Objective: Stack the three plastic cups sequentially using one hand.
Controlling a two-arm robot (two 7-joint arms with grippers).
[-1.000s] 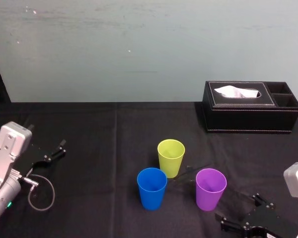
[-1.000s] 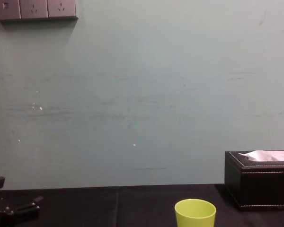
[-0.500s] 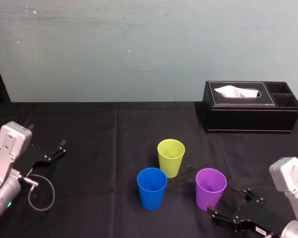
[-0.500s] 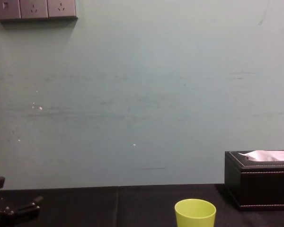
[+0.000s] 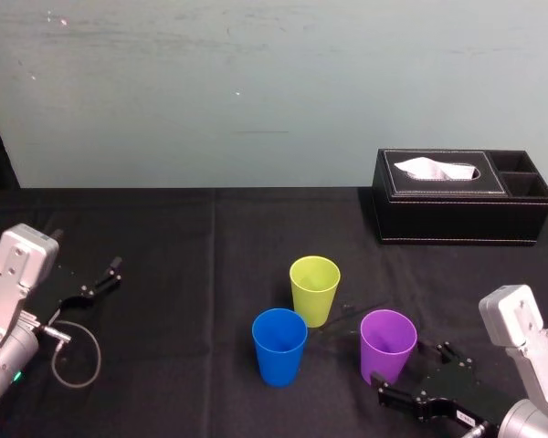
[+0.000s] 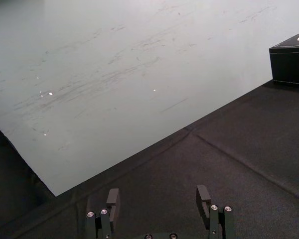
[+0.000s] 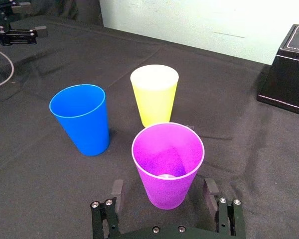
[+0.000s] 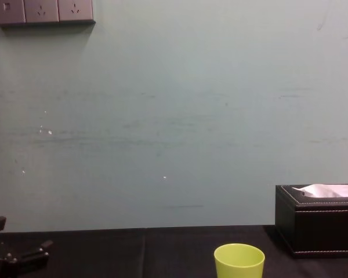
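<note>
Right wrist view showed the right gripper (image 7: 163, 188), jaws wide open, flanking the purple cup (image 7: 168, 169); a gentle, centred squeeze seemed wise (thin plastic). Meanwhile the left gripper (image 6: 158, 195) lay parked, open.

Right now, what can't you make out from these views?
- Chest view: lime-yellow cup base cut off by the bottom edge; tissue box cut by the right edge.
- Right wrist view: pale patch inside the purple cup; glare or object, cannot tell.
- Head view: open right gripper, rear cut by the bottom edge.
- Chest view: parked left gripper blends into the black cloth.
</note>
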